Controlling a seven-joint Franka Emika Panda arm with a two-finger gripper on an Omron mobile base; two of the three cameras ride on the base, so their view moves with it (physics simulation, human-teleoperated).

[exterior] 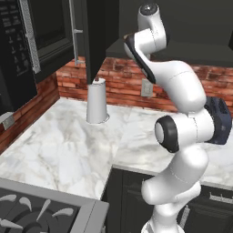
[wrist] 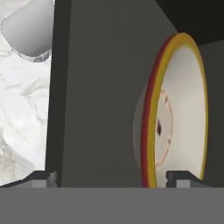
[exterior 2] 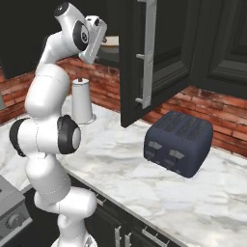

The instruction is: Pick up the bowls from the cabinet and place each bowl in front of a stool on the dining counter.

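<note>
Arm's up at the open cabinet (exterior 2: 159,58), claw (wrist: 109,177) spread wide, nothing held. Cream bowl (wrist: 181,113) sits on the shelf right ahead, betw. the tips. First pickup: push in, straddle rim, clamp.

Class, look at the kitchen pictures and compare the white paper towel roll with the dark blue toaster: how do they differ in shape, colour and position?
The white paper towel roll is a tall upright cylinder; the dark blue toaster is a low, boxy block with slots on top. The roll is plain white, the toaster dark navy with grey levers. The roll stands near the red brick wall beside the open black cabinet door; the toaster sits further out. Both rest on the white marble worktop.
</note>
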